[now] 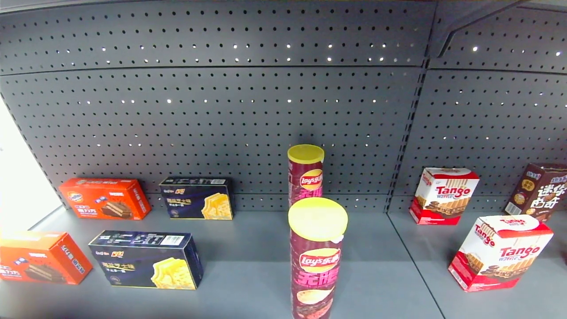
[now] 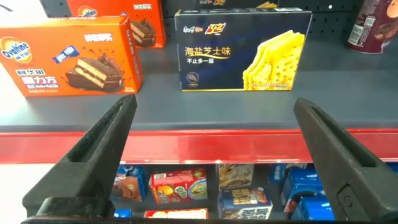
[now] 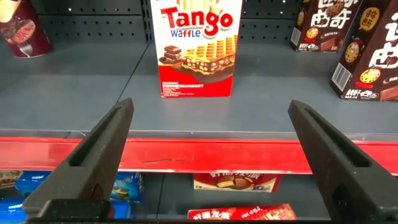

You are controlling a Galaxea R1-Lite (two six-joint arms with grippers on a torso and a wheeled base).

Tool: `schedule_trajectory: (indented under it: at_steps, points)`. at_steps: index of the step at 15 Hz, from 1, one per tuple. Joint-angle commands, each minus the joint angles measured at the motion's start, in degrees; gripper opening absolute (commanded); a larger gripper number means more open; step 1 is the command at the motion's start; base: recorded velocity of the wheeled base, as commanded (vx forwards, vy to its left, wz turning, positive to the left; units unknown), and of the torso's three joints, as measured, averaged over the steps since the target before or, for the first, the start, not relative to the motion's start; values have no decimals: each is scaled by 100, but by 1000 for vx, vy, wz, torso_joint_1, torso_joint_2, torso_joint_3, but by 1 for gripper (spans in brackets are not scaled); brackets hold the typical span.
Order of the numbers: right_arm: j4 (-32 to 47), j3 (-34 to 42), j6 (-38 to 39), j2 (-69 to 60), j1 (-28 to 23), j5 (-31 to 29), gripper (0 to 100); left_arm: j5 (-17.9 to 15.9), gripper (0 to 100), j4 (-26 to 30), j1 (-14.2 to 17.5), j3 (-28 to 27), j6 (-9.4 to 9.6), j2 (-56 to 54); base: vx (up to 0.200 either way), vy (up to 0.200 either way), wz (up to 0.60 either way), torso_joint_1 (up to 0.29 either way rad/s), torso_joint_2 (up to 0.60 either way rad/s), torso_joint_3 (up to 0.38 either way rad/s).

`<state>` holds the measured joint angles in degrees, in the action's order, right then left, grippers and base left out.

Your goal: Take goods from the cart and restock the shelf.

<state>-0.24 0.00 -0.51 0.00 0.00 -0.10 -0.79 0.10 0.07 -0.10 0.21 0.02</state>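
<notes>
Shelf: a grey shelf deck (image 1: 248,266) backed by a perforated back panel (image 1: 221,110), with a red front rail (image 2: 199,146) along its edge; a seam divides it into a wide left bay and a right bay.
Orange cake boxes: two, at the robot's left end. The rear orange box (image 1: 105,198) stands against the panel and the front orange box (image 1: 42,258) near the deck's edge.
Dark blue cracker boxes: two, just right of the orange pair. The rear cracker box (image 1: 198,198) is at the panel and the front cracker box (image 1: 148,260) is forward.
Chip cans: two, upright, with yellow lids, mid-shelf. The rear chip can (image 1: 305,175) stands directly behind the front chip can (image 1: 316,257).
Wafer boxes: two, red and white, in the right bay. The rear wafer box (image 1: 444,195) is well apart from the front wafer box (image 1: 500,252).
Brown biscuit boxes: two in the right wrist view. The rear brown box (image 3: 326,25) is at the panel and the front brown box (image 3: 373,50) is nearer the edge.
Left hand (image 2: 214,106): released, fingers spread wide with nothing between them, level with the red rail and facing the front orange and cracker boxes.
Right hand (image 3: 210,107): released, likewise empty, before the rail and facing a wafer box.
Lower tier: mixed packets (image 2: 171,186) below the rail, too crowded to count.
</notes>
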Motion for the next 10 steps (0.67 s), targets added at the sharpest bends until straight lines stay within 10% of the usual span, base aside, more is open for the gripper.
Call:
schedule_trajectory:
  at_steps: [1, 10]
  points:
    - [-2, 0, -2, 9, 0, 1, 100, 0, 100, -1, 1, 1, -3, -2, 0, 0, 0, 0, 0, 0]
    - [-2, 0, 16, 9, 0, 1, 100, 0, 100, -1, 1, 1, -3, -2, 0, 0, 0, 0, 0, 0]
